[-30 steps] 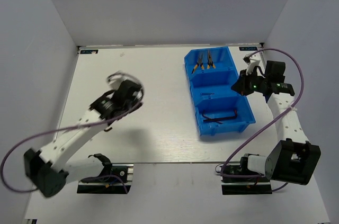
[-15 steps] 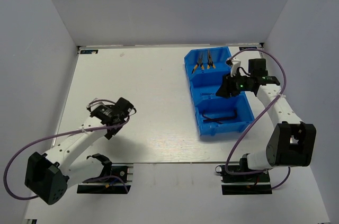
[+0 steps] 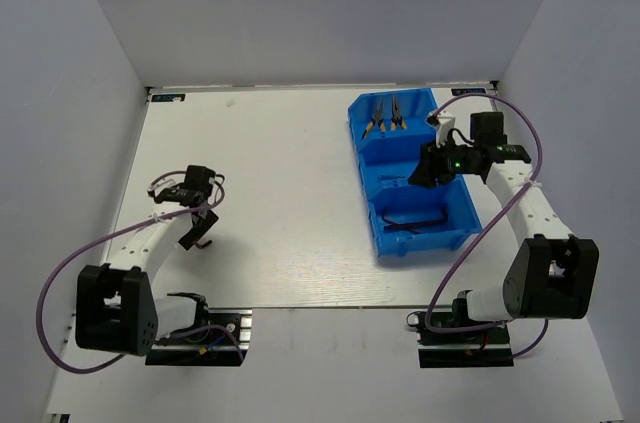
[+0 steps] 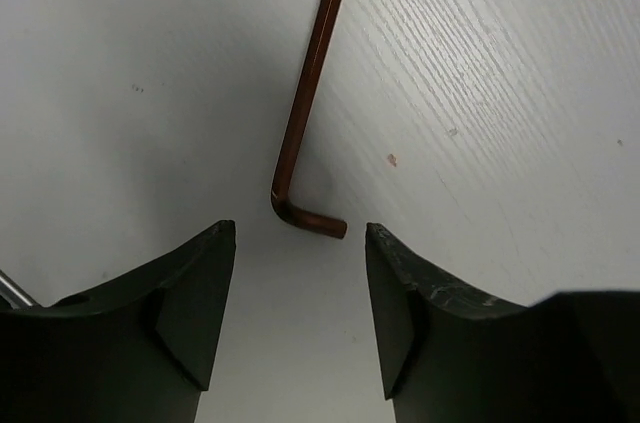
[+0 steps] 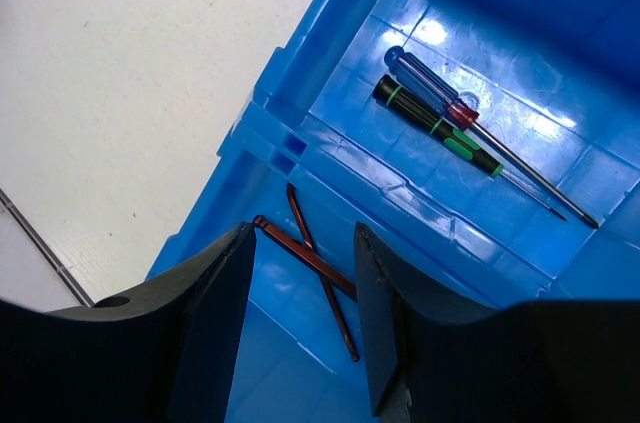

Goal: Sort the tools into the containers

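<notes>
Since a second ago the left fingers (image 3: 203, 233) have dropped to the table (image 3: 290, 173) and the right fingers (image 3: 415, 180) have moved a little further over the blue bin (image 3: 430, 240). Left wrist view: they stand apart and empty, a hex key (image 4: 303, 123) on the table at the mouth of the gap. Right wrist view: spread, empty, above two screwdrivers (image 5: 432, 123) in one compartment and two crossed hex keys (image 5: 316, 263) in the next.
</notes>
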